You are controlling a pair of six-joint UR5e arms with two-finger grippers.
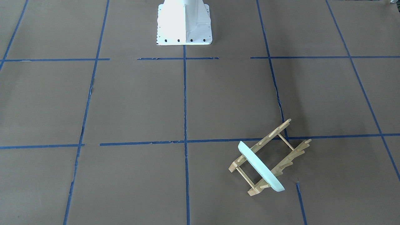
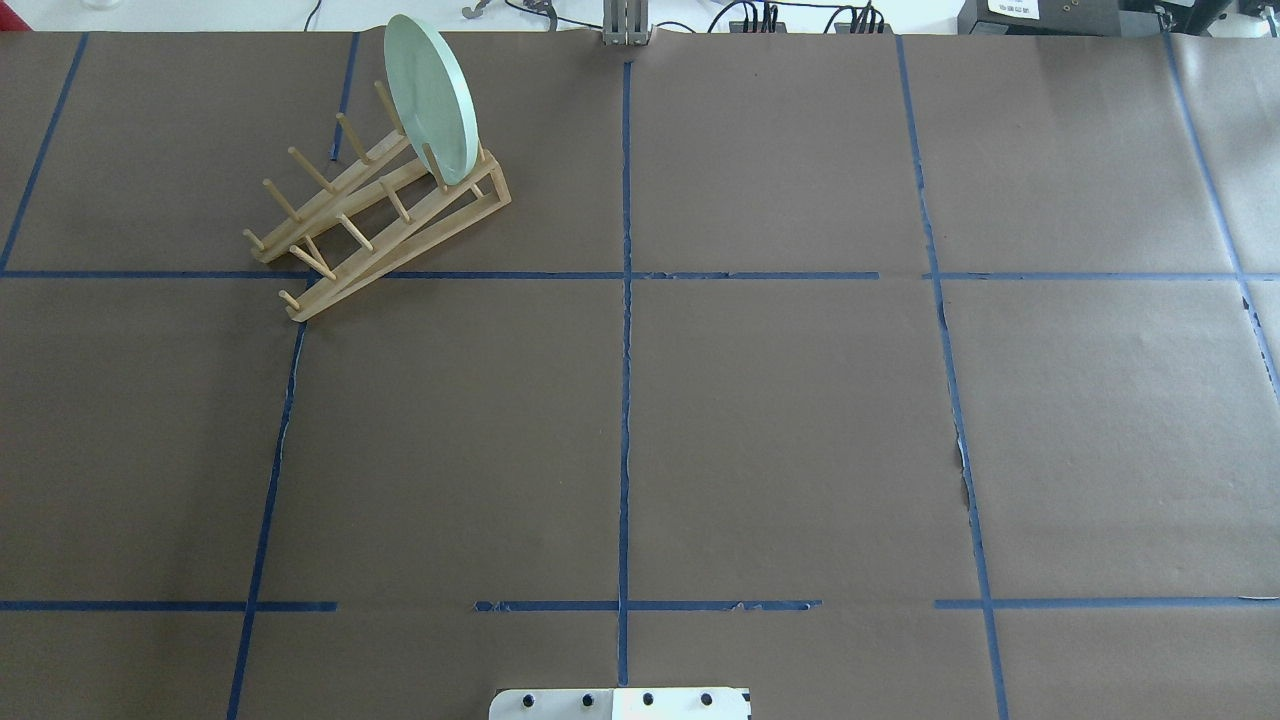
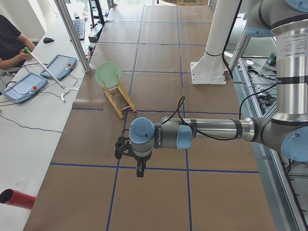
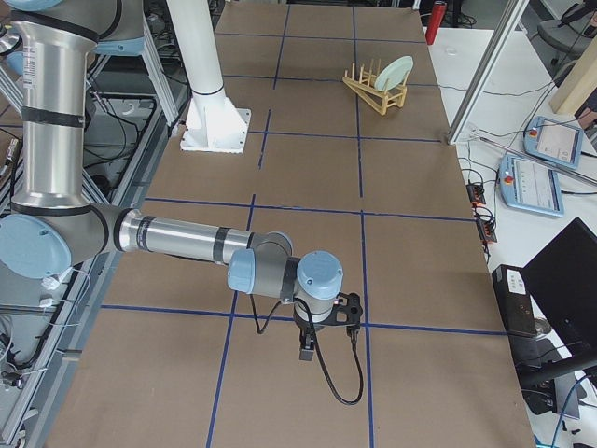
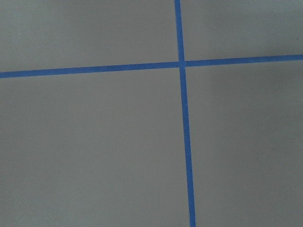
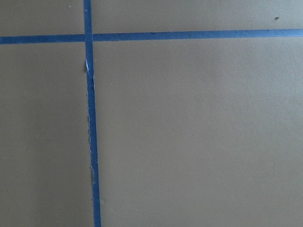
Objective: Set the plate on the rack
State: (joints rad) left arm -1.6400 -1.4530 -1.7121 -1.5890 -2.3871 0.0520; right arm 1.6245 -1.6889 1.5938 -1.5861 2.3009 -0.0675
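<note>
The plate stood on its edge in the rack, held between the pegs at the rack's far end. It leaned just a little. Nothing was holding it. The rack sat at the far left of the table, turned at a slant, with one end lying over a line of blue tape.

Both arms were well apart from the rack. The left gripper hung well above the table and pointed down, just beside a tape line. It showed only in the side view, so I cannot tell if its jaws were spread or pressed together.

The right gripper also pointed down, close to a tape line on the right side of the table. It showed only in the other side view too – I cannot tell how its jaws stood.

Each wrist camera saw just brown table and crossing tape.
</note>
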